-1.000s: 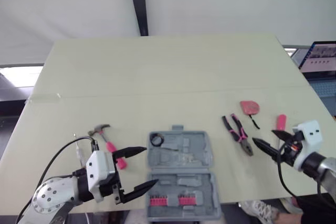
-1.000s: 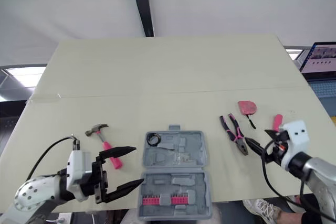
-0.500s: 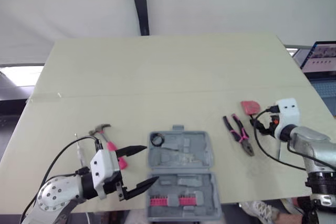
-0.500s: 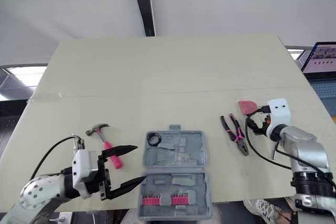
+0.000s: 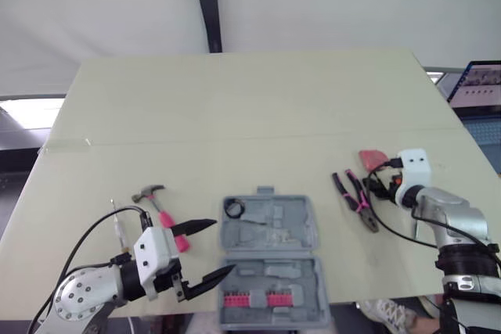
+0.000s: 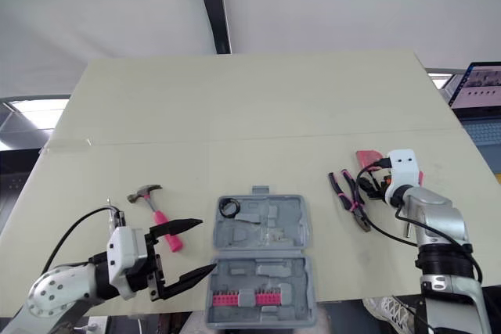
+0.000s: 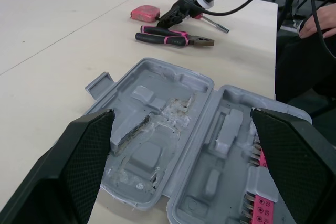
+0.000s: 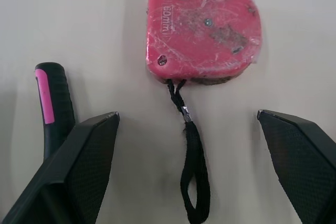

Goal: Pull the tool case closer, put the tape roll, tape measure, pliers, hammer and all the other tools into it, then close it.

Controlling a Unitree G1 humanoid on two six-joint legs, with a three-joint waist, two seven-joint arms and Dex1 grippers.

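Observation:
The grey tool case (image 5: 270,260) lies open near the table's front edge, with a black tape roll (image 5: 233,208) in its far left corner and pink bits (image 5: 250,299) in the near half. My left gripper (image 5: 223,248) hovers open at the case's left side; its fingers (image 7: 84,150) point toward the case (image 7: 173,145). The hammer (image 5: 160,207) lies left of the case. My right gripper (image 8: 186,114) is open just short of the pink tape measure (image 8: 202,30), over its strap. The pliers (image 5: 356,197) lie beside the right gripper (image 5: 377,185).
A pink-handled screwdriver (image 7: 212,23) lies just beyond the right gripper. A laptop screen (image 5: 477,84) stands past the table's right edge. A person's hand (image 7: 320,22) rests off the table on the right.
My right gripper has swung from the table's front right edge in toward the tape measure and pliers. The left gripper has hardly moved.

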